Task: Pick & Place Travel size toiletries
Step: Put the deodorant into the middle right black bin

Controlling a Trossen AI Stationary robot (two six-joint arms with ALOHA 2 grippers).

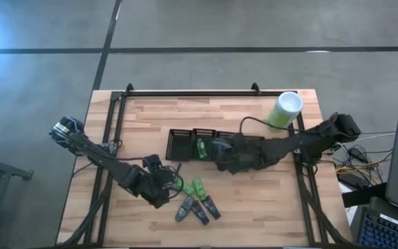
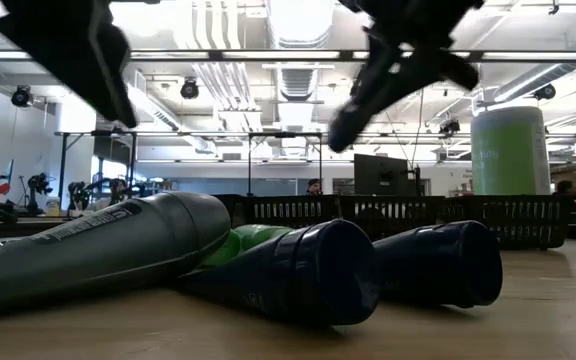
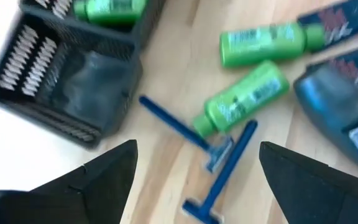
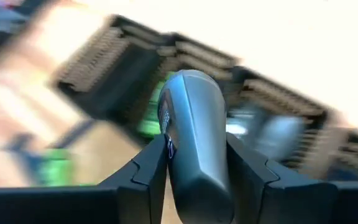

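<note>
Several toiletries lie loose on the wooden table: two green tubes [image 3: 263,43] [image 3: 241,99], two blue razors [image 3: 179,124] [image 3: 219,180], navy tubes [image 3: 334,18] and a grey tube [image 3: 334,106]. The low view shows a grey tube [image 2: 98,245] and navy tubes [image 2: 298,270] close up. My left gripper [image 1: 164,185] [image 3: 197,146] hangs open above the razors, beside this pile. My right gripper [image 1: 220,153] [image 4: 197,180] is over the black mesh baskets [image 1: 185,144], shut on a grey tube [image 4: 191,124]. One green tube [image 1: 201,149] lies inside a basket. My right gripper pinches the grey tube by the sides of its body [image 4: 194,162] between its two fingers [image 4: 148,168]. The tube lies along the fingers, its rounded end [image 4: 188,84] reaching out past their tips. It is lifted clear above the baskets.
A tall light-green canister with a white lid [image 1: 285,111] [image 2: 510,150] stands on the table's far right, behind the right arm. The row of baskets [image 2: 388,215] runs across the table's middle. A black rail [image 1: 192,93] frames the far edge. Bare wood lies near the left edge.
</note>
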